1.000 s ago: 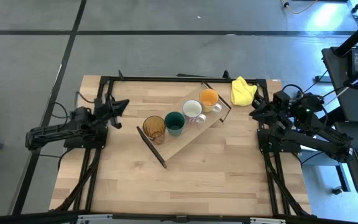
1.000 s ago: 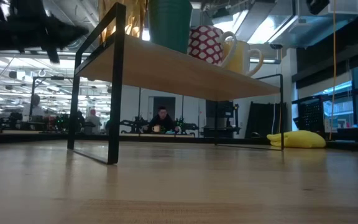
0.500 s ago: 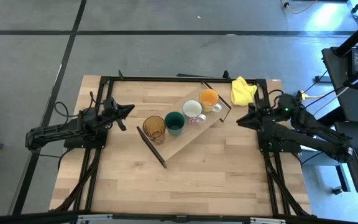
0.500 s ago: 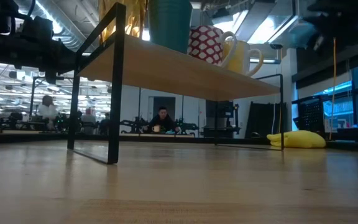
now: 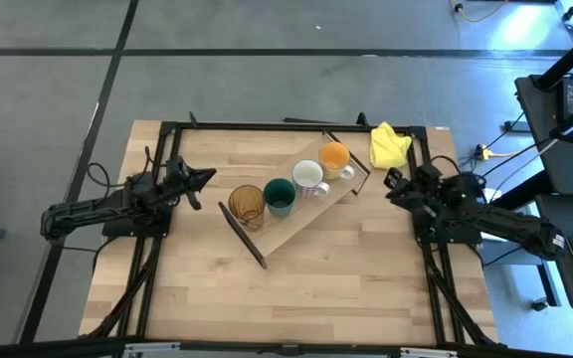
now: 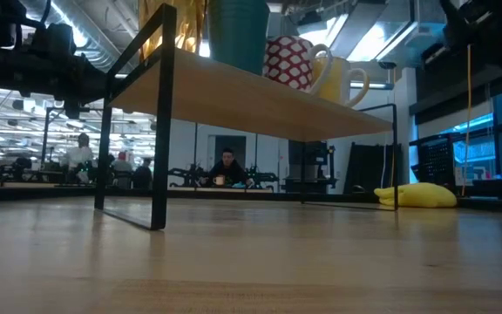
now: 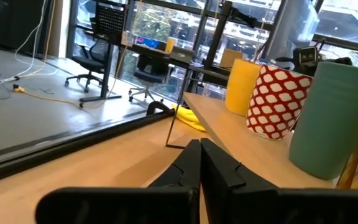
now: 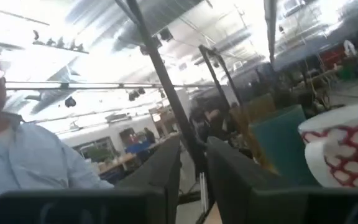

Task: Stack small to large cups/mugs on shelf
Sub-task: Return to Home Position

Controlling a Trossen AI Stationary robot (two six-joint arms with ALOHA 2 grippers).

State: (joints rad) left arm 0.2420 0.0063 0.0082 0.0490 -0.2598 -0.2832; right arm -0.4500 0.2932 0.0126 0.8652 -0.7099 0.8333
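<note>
my left gripper (image 5: 203, 177) is clenched, empty. to its right the shelf (image 5: 301, 221) carries the amber tumbler (image 5: 247, 204), teal cup (image 5: 280, 196), white mug (image 5: 308, 176) and orange mug (image 5: 334, 155) in a row. my right gripper (image 5: 393, 186) beyond them, fingers slightly parted.

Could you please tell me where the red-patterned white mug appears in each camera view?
High view: white mug on the shelf, between teal cup and orange mug.
Low view: white mug right of the teal cup.
Left wrist view: white mug between teal cup and orange mug.
Right wrist view: white mug beside the teal cup.
Shared landmark: teal cup.
</note>
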